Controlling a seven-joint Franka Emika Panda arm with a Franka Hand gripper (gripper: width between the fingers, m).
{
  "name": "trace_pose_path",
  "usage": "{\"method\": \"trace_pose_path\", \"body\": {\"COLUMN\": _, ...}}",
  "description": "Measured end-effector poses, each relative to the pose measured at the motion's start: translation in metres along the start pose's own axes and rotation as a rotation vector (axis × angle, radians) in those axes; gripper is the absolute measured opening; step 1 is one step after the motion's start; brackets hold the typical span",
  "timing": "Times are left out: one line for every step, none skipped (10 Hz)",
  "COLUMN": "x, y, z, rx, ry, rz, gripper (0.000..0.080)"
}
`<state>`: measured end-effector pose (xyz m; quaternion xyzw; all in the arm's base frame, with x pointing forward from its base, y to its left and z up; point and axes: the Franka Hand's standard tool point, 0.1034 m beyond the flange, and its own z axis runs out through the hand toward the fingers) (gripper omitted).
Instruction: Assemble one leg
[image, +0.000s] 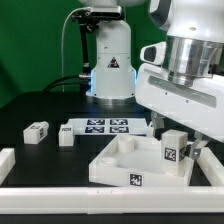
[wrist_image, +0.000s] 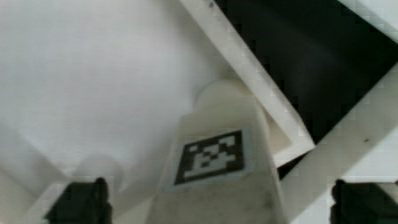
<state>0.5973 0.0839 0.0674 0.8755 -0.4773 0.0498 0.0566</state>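
A leg (image: 172, 149), a chunky white block with a square tag, stands upright at the near right corner of the large white tray-like panel (image: 120, 160). My gripper (image: 175, 140) is down around it. In the wrist view the leg (wrist_image: 214, 150) rises between my two dark fingers (wrist_image: 80, 200), which stand wide apart with a gap showing beside the leg. The jaws look open and not pressing on it. The panel's white floor (wrist_image: 89, 80) lies behind the leg. Two more legs (image: 37, 131) (image: 66, 134) lie on the table at the exterior view's left.
The marker board (image: 105, 126) lies flat behind the panel. White border rails run along the front (image: 100, 200) and the left (image: 8, 160) of the black table. The robot base (image: 110, 60) stands at the back.
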Motion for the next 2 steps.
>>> {"method": "trace_pose_path", "body": {"x": -0.0001, "y": 0.0000, "z": 0.0000, "rx": 0.000, "ry": 0.000, "rz": 0.000, "gripper": 0.0643}}
{"method": "trace_pose_path", "body": {"x": -0.0001, "y": 0.0000, "z": 0.0000, "rx": 0.000, "ry": 0.000, "rz": 0.000, "gripper": 0.0643}}
